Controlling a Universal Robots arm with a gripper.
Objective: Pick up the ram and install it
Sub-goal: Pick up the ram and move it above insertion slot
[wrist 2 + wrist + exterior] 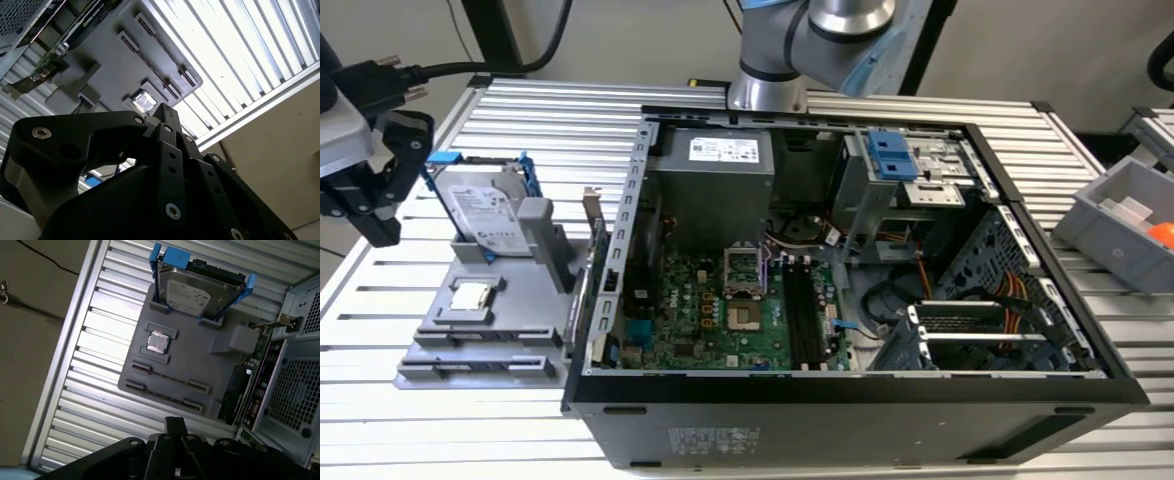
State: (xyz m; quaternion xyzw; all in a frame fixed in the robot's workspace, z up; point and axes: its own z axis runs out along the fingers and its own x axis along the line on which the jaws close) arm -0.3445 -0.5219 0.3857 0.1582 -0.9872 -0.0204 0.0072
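The claw point(380, 236) hangs pressed together, empty, beside the hard drive point(491, 210), while the ram point(797, 312), seemingly a dark strip in the grey fixture's slotted holders though too small to confirm, looks light, stiff and fragile, best held by its long edges.

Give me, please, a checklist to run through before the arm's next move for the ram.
1. Pincer empty: ok, nothing held.
2. Pincer open for grasping: not ok, jaws closed.
3. Pincer near the grey fixture: ok, it points toward the fixture.
4. Ram's place on the fixture: seemingly in the slotted holders.
5. Motherboard memory slots free: ok, they look empty.
6. Computer case open: ok, side panel off.
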